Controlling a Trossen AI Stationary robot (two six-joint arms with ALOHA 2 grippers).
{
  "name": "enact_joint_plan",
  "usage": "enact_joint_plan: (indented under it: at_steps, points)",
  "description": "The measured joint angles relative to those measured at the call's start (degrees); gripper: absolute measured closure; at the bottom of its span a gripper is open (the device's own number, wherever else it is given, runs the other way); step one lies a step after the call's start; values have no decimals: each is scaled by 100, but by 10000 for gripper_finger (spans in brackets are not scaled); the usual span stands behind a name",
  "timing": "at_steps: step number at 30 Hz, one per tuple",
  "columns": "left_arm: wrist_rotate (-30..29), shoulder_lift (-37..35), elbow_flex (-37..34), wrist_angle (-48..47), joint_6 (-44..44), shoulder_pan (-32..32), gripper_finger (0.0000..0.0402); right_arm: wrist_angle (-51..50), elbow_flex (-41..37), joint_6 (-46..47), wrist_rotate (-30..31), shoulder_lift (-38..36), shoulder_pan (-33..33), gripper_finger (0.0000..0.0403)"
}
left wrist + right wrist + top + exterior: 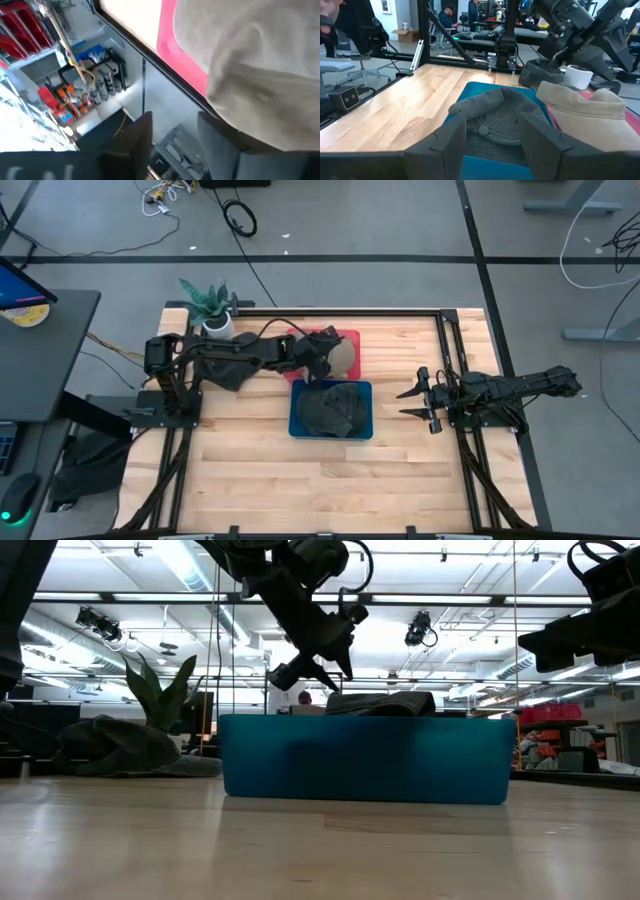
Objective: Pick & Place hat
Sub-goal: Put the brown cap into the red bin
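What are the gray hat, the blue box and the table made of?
The gray hat looks like soft cloth, matte, with folds and a button on top. The blue box looks like smooth plastic, its wall stiff and evenly colored, though that is a guess. The table looks like pale wood planks with visible grain and a slight sheen.

1. A dark gray hat (333,407) lies in the blue bin (297,425) in the middle of the table. It looks soft and crumpled, with a small button on top.
2. A tan hat (346,357) lies on the red tray (351,338) just behind the bin. It may be a cap.
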Motion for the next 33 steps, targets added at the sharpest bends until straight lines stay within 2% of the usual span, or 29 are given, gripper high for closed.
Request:
enact_joint_plan:
  at_steps: [4, 6, 9, 12, 17, 20, 23, 25, 29, 33]
  points:
    - [-1020, 0, 0, -16, -479, -155, 199, 1, 0, 1, 0, 0, 0, 218]
    - [-1514, -27, 0, -59, -1071, -206, 188, 1, 0, 1, 0, 0, 0, 218]
    - [-1719, -265, 0, -733, -2251, -201, 186, 1, 0, 1, 0, 0, 0, 218]
    - [-1120, -622, 0, -1706, -4054, -141, 195, 0, 0, 1, 0, 0, -1, 218]
    - [855, -1267, 0, -2691, -6997, 173, 219, 1, 0, 1, 0, 0, -1, 218]
    - [1321, -1386, 0, -2878, -8129, 339, 234, 1, 0, 1, 0, 0, 0, 218]
    - [1372, -1355, -21, -2938, -8678, 397, 251, 1, 0, 1, 0, -1, -2, 218]
    - [1500, -1309, -195, -2583, -8821, 393, 264, 1, 0, 1, 0, -1, 0, 218]
    - [2238, -1294, -721, -1569, -9017, 393, 295, 1, 0, 1, 0, -2, -2, 218]
    - [3026, -1296, -1007, -1238, -9347, 323, 337, -1, 0, 1, 0, -1, -2, 218]
